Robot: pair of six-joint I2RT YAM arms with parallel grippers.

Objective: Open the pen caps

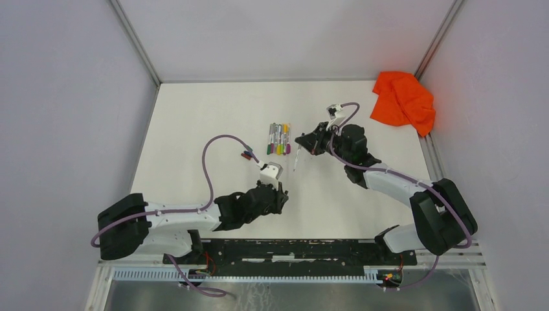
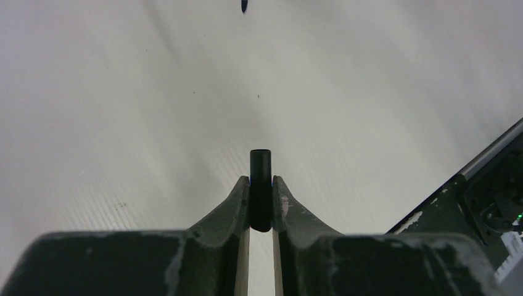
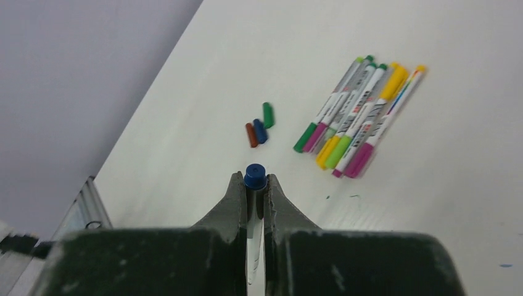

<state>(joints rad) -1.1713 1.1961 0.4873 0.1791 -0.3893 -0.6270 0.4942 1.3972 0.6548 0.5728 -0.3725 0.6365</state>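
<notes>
My left gripper is shut on a short dark pen cap that sticks out past the fingertips; in the top view it hovers over the table's near middle. My right gripper is shut on a grey-white pen with a blue end. In the top view that pen hangs from the right gripper. Several capped pens lie side by side, also seen from above. Three loose caps, red-brown, blue and green, lie left of them.
An orange cloth lies at the far right corner. Grey walls enclose the table on three sides. The black base rail runs along the near edge and shows at the right of the left wrist view.
</notes>
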